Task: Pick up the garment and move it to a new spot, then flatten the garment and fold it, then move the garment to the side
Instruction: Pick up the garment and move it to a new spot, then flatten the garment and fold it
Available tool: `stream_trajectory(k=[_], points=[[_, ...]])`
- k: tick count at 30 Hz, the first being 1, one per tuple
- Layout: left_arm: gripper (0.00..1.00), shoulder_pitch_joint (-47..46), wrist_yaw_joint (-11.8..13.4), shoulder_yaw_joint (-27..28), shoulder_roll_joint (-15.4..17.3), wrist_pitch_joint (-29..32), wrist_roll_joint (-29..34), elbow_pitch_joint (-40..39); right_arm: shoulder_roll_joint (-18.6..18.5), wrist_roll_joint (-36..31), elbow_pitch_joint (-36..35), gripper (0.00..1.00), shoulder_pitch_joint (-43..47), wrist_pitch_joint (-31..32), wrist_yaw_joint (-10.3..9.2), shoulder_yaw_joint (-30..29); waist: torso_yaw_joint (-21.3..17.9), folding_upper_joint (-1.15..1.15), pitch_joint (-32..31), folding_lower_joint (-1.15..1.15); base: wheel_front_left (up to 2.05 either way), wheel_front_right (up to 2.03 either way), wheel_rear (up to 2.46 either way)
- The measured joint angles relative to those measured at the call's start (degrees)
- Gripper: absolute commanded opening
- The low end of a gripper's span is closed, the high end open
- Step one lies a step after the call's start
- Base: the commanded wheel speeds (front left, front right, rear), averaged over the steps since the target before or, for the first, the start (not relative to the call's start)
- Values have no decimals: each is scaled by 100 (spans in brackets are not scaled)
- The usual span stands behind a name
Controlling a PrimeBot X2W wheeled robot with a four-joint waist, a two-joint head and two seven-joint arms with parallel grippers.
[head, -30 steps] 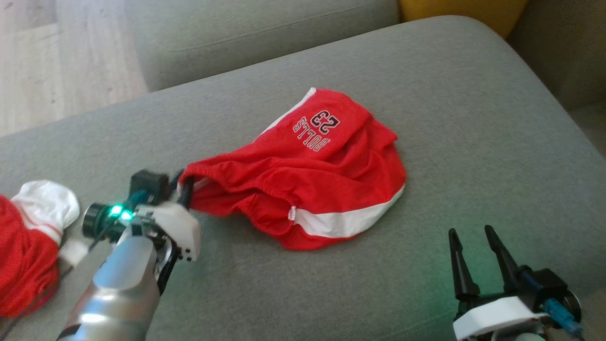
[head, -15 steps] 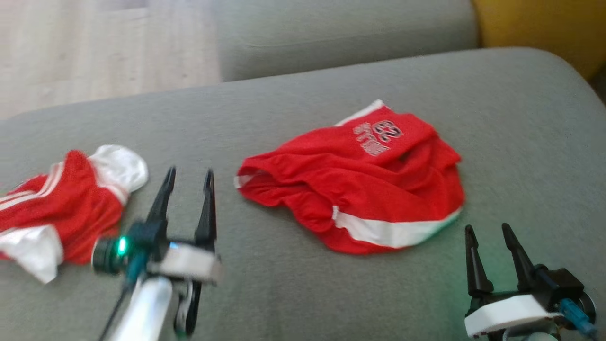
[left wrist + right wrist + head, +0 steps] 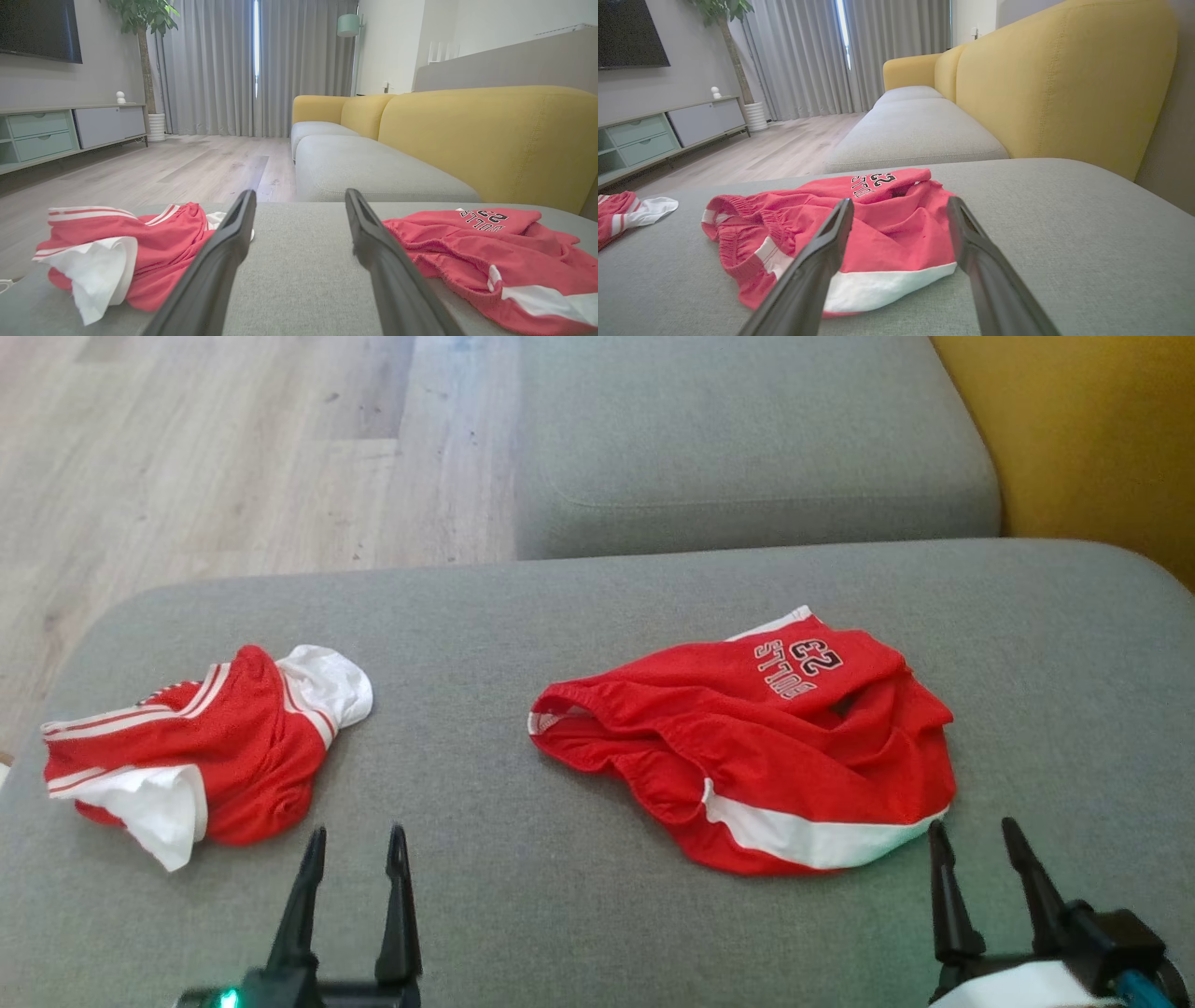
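Left fingers [image 3: 399,915] and right fingers [image 3: 945,896] gape empty near the crumpled red, white-trimmed garment [image 3: 794,747].

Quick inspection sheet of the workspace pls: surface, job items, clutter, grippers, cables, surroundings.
Surface: grey cushion, carrying two garments.
Job's things: red shorts, crumpled, not flat, lying loose right of centre.
Clutter: red and white garment, bunched at the left, apart from the shorts.
Grippers: left gripper open, empty; right gripper open, empty, near the shorts' white hem.
Cables: blue cable at the right wrist.
Surroundings: wooden floor, yellow sofa back, curtains, cabinet.
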Motion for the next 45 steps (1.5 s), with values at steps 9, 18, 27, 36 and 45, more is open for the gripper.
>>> stream_trajectory(k=[9,18,27,36,45], points=[[100,274,25,-107,-27,1,339,-53,4,-65,-121,100,143,0,0,37,117,0,-104,1,0,0,0],[100,274,44,-144,-40,1,482,10,5,-85,-120,100,144,0,0,43,105,0,-114,1,0,0,0],[100,272,43,-246,-42,1,639,157,5,-108,-102,100,145,0,0,41,127,0,-127,1,0,0,0],[100,272,44,-269,-42,1,644,159,5,-108,-87,100,152,0,0,43,152,0,-163,1,0,0,0],[100,288,35,-289,-42,1,733,174,5,-110,-78,100,190,0,0,102,39,0,-179,1,0,0,0]])
